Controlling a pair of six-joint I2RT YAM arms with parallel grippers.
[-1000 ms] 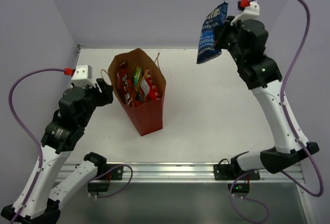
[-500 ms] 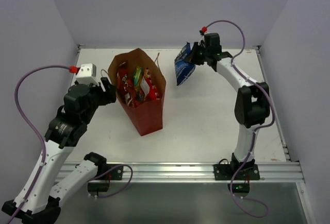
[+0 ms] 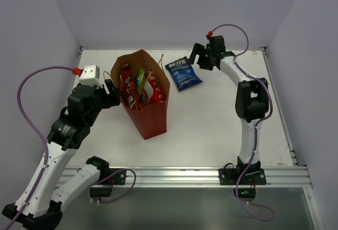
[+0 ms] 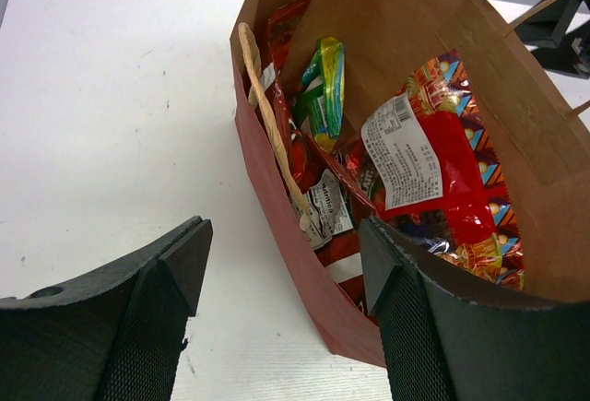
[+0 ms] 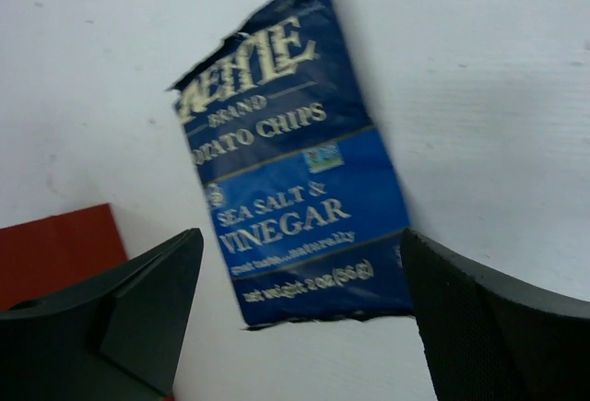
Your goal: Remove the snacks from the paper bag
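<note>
The right gripper (image 3: 199, 56) hangs in the upper centre of the top view with its jaws spread wide and nothing between them. In its wrist view the blue packet (image 5: 295, 194) lies flat on the table (image 3: 222, 129) below the open fingers (image 5: 138, 300), apart from them. That packet (image 3: 183, 73) sits just right of the bag (image 3: 151, 120), so one snack is out.

The left gripper (image 4: 281, 235) is also wide open and grips nothing. Its jaws straddle the bag's near red wall (image 4: 277, 189), and whether either pad touches the paper cannot be told. Inside stand the green packet (image 4: 324, 88), a large red one (image 4: 442, 171) with a white label, and more red foil (image 4: 327, 217) lower down.

The step in hand looks like the turn from putting one down to fetching the next. That calls for the right gripper to swing left over the bag's mouth and descend onto a top edge, likely the green packet's, while the left steadies the wall.

The right arm runs nearly straight up the frame from its base, forearm bent left. The left arm rises from lower left, folded, wrist facing right.
</note>
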